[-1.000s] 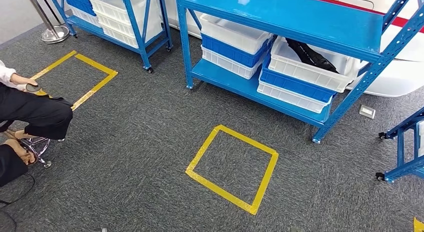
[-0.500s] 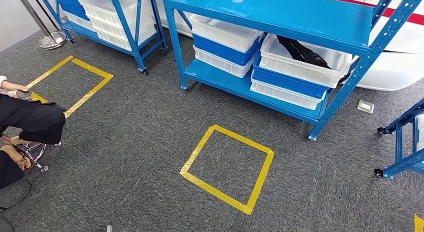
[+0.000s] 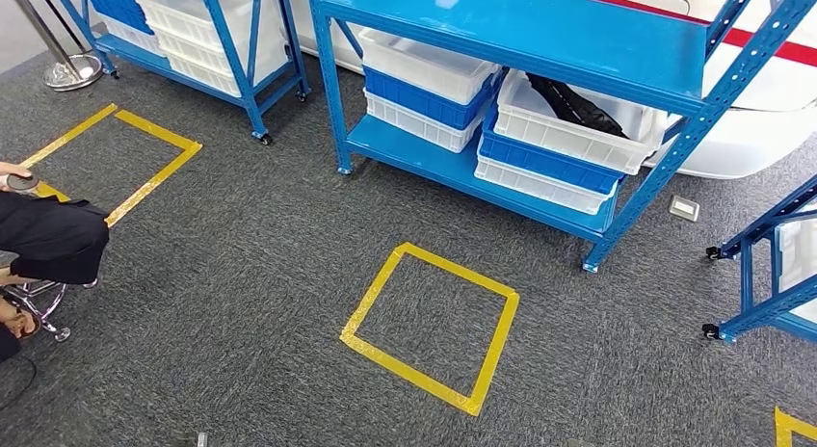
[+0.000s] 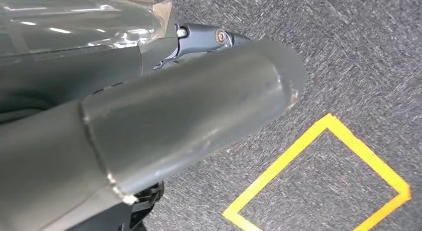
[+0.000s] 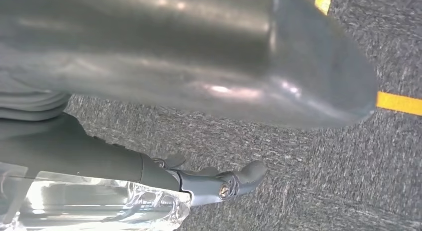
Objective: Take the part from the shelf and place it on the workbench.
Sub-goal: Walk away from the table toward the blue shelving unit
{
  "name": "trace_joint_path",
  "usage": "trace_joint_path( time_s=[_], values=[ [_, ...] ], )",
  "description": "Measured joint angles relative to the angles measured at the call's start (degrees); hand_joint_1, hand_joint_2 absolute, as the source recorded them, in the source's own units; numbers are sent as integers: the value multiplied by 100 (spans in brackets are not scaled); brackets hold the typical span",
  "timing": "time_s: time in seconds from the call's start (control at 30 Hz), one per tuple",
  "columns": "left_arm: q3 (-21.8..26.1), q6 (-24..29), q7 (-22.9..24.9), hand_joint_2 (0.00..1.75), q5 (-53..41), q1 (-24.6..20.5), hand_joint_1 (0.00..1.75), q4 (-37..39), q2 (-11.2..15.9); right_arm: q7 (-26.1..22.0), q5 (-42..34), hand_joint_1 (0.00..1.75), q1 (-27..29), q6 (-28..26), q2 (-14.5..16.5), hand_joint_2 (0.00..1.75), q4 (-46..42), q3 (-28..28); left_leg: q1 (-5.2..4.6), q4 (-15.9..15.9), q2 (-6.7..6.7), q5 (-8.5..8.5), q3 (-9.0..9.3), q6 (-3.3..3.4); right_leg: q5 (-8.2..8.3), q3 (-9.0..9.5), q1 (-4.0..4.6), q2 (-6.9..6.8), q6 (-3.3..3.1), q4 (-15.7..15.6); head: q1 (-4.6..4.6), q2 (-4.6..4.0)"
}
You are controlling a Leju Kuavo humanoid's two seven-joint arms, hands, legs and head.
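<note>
Both hands hang at the robot's sides above grey carpet; the left hand (image 4: 164, 116) and right hand (image 5: 199, 76) hold nothing, fingers apart. The dark part (image 3: 576, 106) lies in a white bin (image 3: 578, 139) on the blue shelf (image 3: 520, 42), at about one o'clock, well apart from either hand. The approach step appears underway; next, closing on the shelf past the yellow taped square (image 3: 430, 326).

- Your head view looks down from high, forward onto the carpet (image 3: 241, 274), facing the blue shelf (image 3: 540, 42).
- Both wrist views sit close behind their hands, facing the floor.
- All three share the carpet and yellow tape lines.
</note>
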Motion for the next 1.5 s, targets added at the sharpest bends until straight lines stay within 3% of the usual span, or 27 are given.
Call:
trace_joint_path(
  time_s=[0.07,0.1,0.17,0.2,0.23,0.3,0.4,0.43,0.5,0.57,0.6,0.63,0.67,0.73,0.8,0.9,0.97,1.03,1.07,1.1,1.13,1.2,1.27,1.33,1.4,1.43,1.5],
  values=[
    [0,0,1,0,0,2,0,0,-2,2,0,0,14,0,-6,0,1,-2,-8,5,8,-20,11,2,-56,-253,-6,-3,49,378,-1,0],
    [0,0,1,0,0,3,0,0,-6,3,0,0,19,1,-10,0,1,-3,-9,8,8,-34,25,-4,58,-207,-6,-7,99,230,2,0],
    [0,0,1,0,0,4,0,0,-17,4,1,0,19,2,-22,0,0,-4,-13,10,7,-70,75,-36,428,141,-10,-47,176,-553,4,0],
    [0,-1,1,0,0,3,0,0,-20,4,1,0,16,4,-26,0,-1,-5,-26,15,6,-97,101,-64,579,319,1,-71,171,-925,4,0],
    [0,-1,1,0,0,1,0,0,-22,5,1,0,13,5,-28,0,0,-5,-39,19,6,-122,119,-94,664,435,12,-88,132,-1158,0,0],
    [0,-1,1,0,0,-2,0,0,-25,7,1,0,11,7,-29,0,0,-7,-54,23,12,-156,135,-148,694,491,46,-86,28,-1258,-3,0],
    [0,-1,0,0,0,-6,0,-7,-27,7,1,0,7,7,-32,0,-1,-11,-26,195,14,-291,78,-226,699,553,-28,-61,-99,-1291,-15,0],
    [0,-1,0,0,0,-7,0,-9,-26,7,1,0,4,7,-34,0,-1,-13,-14,446,6,-431,-32,-256,696,584,-58,-58,-139,-1303,-23,0],
    [0,-1,0,0,0,-3,0,-9,-26,7,2,0,3,7,-36,0,-1,-17,11,1234,-10,-779,-437,-310,670,617,-57,-57,-195,-1304,-39,0],
    [0,-1,1,0,1,1,0,-9,-26,8,1,0,7,7,-32,0,0,-20,37,1749,-12,-868,-781,-347,646,644,-56,-46,-213,-1303,-38,0],
    [0,-1,0,0,2,1,0,-9,-24,8,1,0,8,7,-32,0,0,-21,51,1695,-11,-741,-805,-356,630,665,-59,-33,-208,-1303,-39,0],
    [0,-1,-1,0,4,0,0,-10,-20,8,1,0,9,8,-31,0,0,-23,66,1414,-10,-521,-709,-357,609,695,-65,-17,-195,-1302,-38,0],
    [0,0,-2,0,7,0,0,-10,-15,8,2,0,8,9,-31,0,-1,-25,80,999,-10,-270,-532,-354,584,725,-68,-2,-171,-1302,-41,0],
    [-1,1,-5,0,14,-6,0,-11,-8,8,3,0,3,11,-28,0,-1,-28,75,299,-22,0,-209,-330,523,744,-39,16,-101,-1300,-44,0],
    [-2,4,-12,0,19,-12,0,-11,-8,9,6,0,3,11,-30,0,-1,-31,38,84,-36,-28,-130,-253,515,759,0,19,-4,-1292,-45,0],
    [-4,27,-31,0,23,-7,0,-11,-18,14,13,0,5,11,-33,0,-1,-35,15,22,-44,-58,-34,-61,495,784,-4,5,101,-1100,-43,0],
    [-4,37,-39,0,35,-8,0,-12,-21,15,28,0,-12,10,-31,0,-1,-37,14,7,-34,-67,61,6,204,510,-20,-12,73,-570,-28,0],
    [-4,39,-43,0,47,-7,0,-13,-19,19,43,0,-8,8,-28,0,-1,-40,1,12,-31,-97,83,26,-107,68,-18,-16,55,184,-17,0],
    [-4,40,-43,0,50,-2,0,-13,-22,23,48,0,5,5,-31,0,-1,-43,-4,14,-33,-117,98,26,-160,-88,-14,-16,69,391,-16,0],
    [-4,41,-43,0,52,4,0,-13,-26,27,51,0,15,2,-34,0,-1,-45,-8,16,-37,-140,122,19,-114,-145,-9,-17,103,391,-12,0],
    [-4,42,-43,0,55,8,0,-13,-29,32,55,0,21,0,-37,0,-1,-48,-11,18,-41,-169,159,8,37,-87,-7,-19,147,156,-13,0],
    [-4,43,-43,0,59,10,0,-13,-34,40,62,0,25,-3,-40,0,0,-51,-15,22,-41,-244,256,-27,466,197,-2,-42,192,-652,-9,0],
    [-4,46,-43,0,63,9,0,-12,-37,53,64,0,25,-4,-41,0,1,-57,-26,23,-38,-323,319,-88,605,375,36,-90,90,-1145,-4,0],
    [-4,49,-43,0,66,8,0,-13,-40,67,64,0,33,-4,-43,0,1,-68,-35,60,-35,-365,354,-157,576,408,61,-107,-63,-1209,-3,0],
    [-5,48,-46,0,67,6,0,-13,-45,74,62,0,36,-5,-43,0,0,-81,-25,184,-32,-426,365,-215,622,537,18,-84,-163,-1243,-5,0],
    [-7,47,-48,0,66,3,0,-13,-46,76,61,0,29,-5,-45,0,0,-88,-16,324,-33,-489,315,-239,607,621,-2,-77,-204,-1250,-7,0],
    [-10,43,-49,0,62,-2,0,-13,-46,76,60,0,10,-7,-50,0,-1,-94,3,954,-35,-737,-40,-296,547,731,-13,-70,-274,-1260,-12,0]
  ],
)
